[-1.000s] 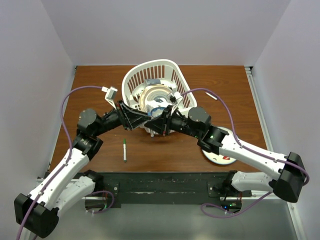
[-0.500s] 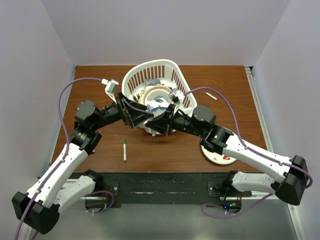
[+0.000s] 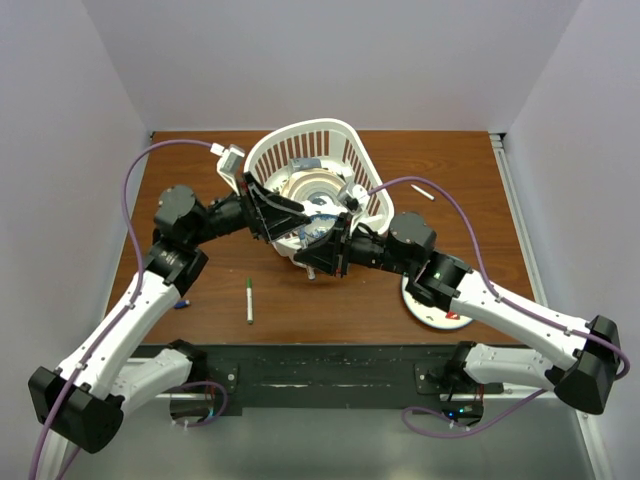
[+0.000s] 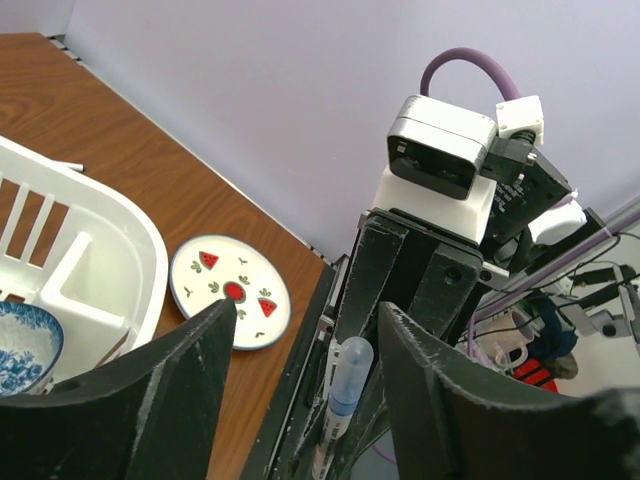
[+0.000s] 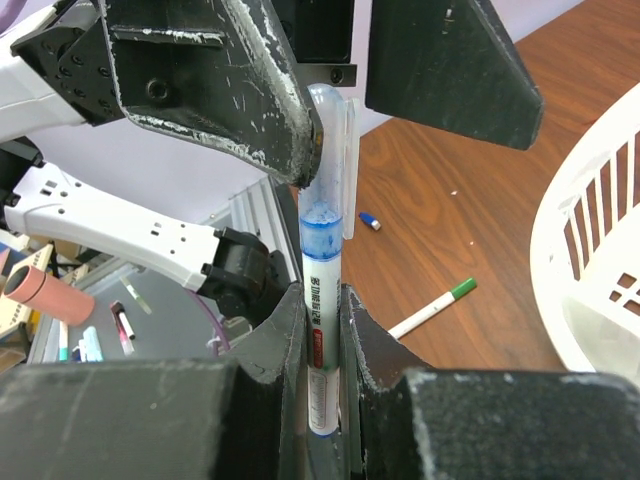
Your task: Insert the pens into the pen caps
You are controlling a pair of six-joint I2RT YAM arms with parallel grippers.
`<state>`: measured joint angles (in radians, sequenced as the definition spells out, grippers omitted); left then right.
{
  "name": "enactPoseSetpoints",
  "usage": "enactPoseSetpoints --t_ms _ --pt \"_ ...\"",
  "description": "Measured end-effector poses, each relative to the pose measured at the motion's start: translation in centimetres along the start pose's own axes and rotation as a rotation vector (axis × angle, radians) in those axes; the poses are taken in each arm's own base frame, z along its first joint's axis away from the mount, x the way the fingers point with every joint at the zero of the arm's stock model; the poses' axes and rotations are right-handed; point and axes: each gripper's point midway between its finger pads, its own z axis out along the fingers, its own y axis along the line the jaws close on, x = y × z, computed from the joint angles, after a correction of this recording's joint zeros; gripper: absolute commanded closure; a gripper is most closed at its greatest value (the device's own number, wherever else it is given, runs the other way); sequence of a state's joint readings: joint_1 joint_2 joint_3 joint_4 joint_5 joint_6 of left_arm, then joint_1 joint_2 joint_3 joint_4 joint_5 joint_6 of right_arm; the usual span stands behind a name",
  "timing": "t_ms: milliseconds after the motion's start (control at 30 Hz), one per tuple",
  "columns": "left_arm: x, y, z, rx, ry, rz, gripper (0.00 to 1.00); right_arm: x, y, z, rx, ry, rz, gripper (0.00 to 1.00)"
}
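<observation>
Standing upright, white pen (image 5: 320, 335), translucent blue cap (image 5: 323, 165)

Brown wooden tabletop (image 3: 300, 310). White basket (image 3: 330, 135). White pen (image 5: 320, 330), see-through bluish cap (image 5: 322, 130). Other white pen (image 3: 249, 300), green cap (image 5: 462, 288). Small blue cap (image 5: 369, 222). White plate (image 4: 229, 290) with red watermelon slices. Blue-and-white bowl (image 4: 25, 345).

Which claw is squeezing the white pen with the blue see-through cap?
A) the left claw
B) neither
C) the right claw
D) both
C: the right claw is shut on the barrel of the white pen with the blue see-through cap; the left claw stands open.
</observation>
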<state>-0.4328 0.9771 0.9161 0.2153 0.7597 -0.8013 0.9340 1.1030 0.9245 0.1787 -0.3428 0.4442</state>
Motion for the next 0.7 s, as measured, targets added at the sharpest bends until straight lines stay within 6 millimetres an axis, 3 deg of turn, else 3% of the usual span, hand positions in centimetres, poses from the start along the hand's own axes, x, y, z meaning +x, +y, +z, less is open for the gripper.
enactPoseSetpoints --t_ms 100,200,233,467,700 --pt "0.0 -0.4 0.0 0.018 0.002 0.005 0.57 0.0 0.0 0.0 0.0 0.0 0.0 1.0" --pt "0.0 -0.7 -0.1 0.033 0.005 0.003 0.86 0.0 0.0 0.0 0.002 0.001 0.002 1.0" --pt "0.0 -0.9 -0.1 0.042 0.006 0.005 0.99 0.2 -0.2 0.0 0.008 0.007 0.005 1.0" --pt "0.7 -0.7 -0.2 0.056 0.001 0.002 1.0 0.8 -0.7 0.3 0.019 0.025 0.018 1.0" --pt "2.7 1.4 -0.7 0.023 -0.022 -0.026 1.0 2.7 -2.3 0.7 0.086 0.086 0.045 1.0"
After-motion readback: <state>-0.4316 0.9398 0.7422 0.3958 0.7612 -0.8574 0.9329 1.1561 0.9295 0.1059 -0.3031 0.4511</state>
